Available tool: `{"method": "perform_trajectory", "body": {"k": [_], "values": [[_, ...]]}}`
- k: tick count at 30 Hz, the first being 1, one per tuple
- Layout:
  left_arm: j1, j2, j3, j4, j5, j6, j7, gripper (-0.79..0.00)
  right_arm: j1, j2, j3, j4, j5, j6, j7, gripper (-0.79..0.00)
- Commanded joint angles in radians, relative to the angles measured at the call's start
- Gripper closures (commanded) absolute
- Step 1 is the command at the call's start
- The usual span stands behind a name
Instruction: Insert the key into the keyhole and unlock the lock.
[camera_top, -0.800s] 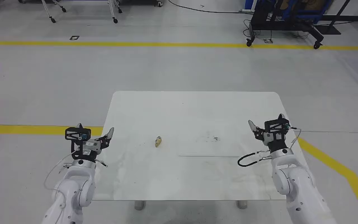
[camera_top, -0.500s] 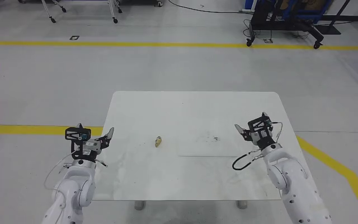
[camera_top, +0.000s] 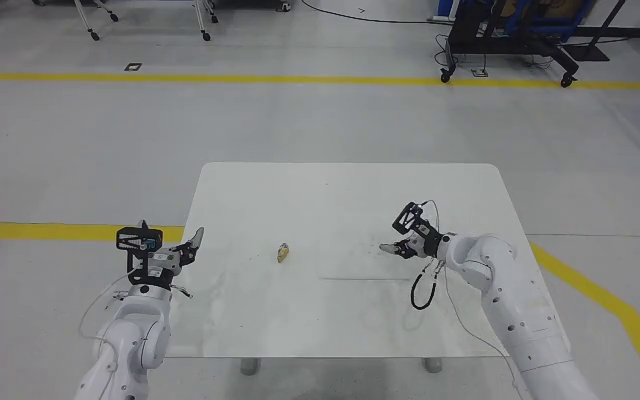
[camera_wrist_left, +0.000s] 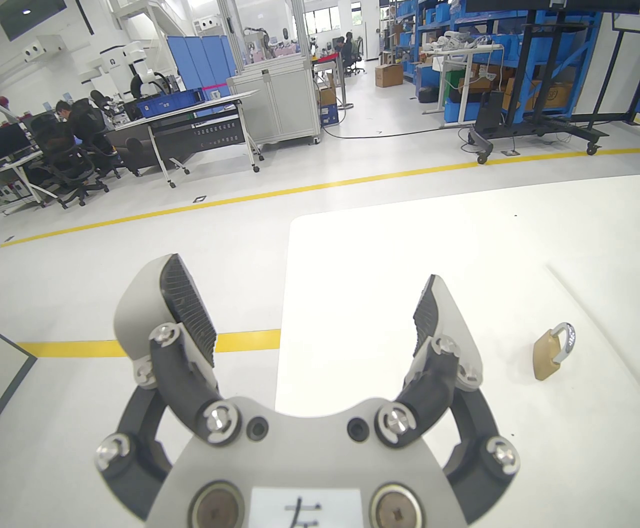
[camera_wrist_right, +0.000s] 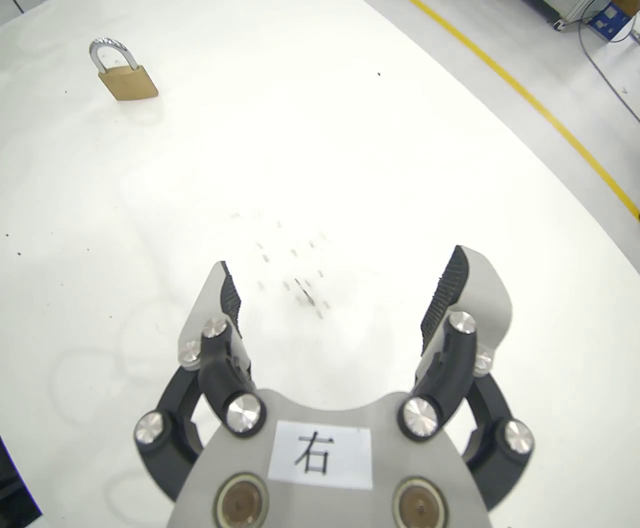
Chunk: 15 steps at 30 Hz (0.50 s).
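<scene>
A brass padlock (camera_top: 284, 252) with a silver shackle lies on the white table (camera_top: 350, 190), left of the middle; it also shows in the wrist views as the padlock (camera_wrist_left: 550, 352) and the padlock (camera_wrist_right: 127, 75). A small thin key (camera_wrist_right: 305, 291) lies flat on the table among faint marks. My right gripper (camera_top: 393, 240) hovers open just short of the key, its open fingers framing it in the right wrist view as the gripper (camera_wrist_right: 340, 260). My left gripper (camera_top: 170, 233) stands open at the table's left edge, empty, seen up close as the gripper (camera_wrist_left: 302, 280).
A black cable (camera_top: 425, 285) hangs in a loop from the right arm above the table. Yellow floor lines (camera_top: 60, 231) run past both sides of the table. A wheeled black frame (camera_top: 510, 45) stands on the floor well behind it.
My right arm has swung left from the table's right edge in over the table, bringing its open gripper to the key. The left arm and the padlock have not moved.
</scene>
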Motion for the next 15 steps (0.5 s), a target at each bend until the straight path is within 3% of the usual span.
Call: {"method": "perform_trajectory", "body": {"k": [1, 7, 15], "values": [[0.0, 0.0, 0.0, 0.0, 0.0, 0.0, 0.0, -0.785, 0.035, -0.002, -0.017, 0.04, 0.002, -0.016, 0.021, -0.36], [0.0, 0.0, 0.0, 0.0, 0.0, 0.0, 0.0, -0.785, 0.085, -0.001, -0.064, 0.104, -0.037, -0.071, 0.044, -0.36], [0.0, 0.0, 0.0, 0.0, 0.0, 0.0, 0.0, -0.785, 0.113, 0.004, -0.091, 0.15, -0.044, -0.155, 0.023, -0.268]]}}
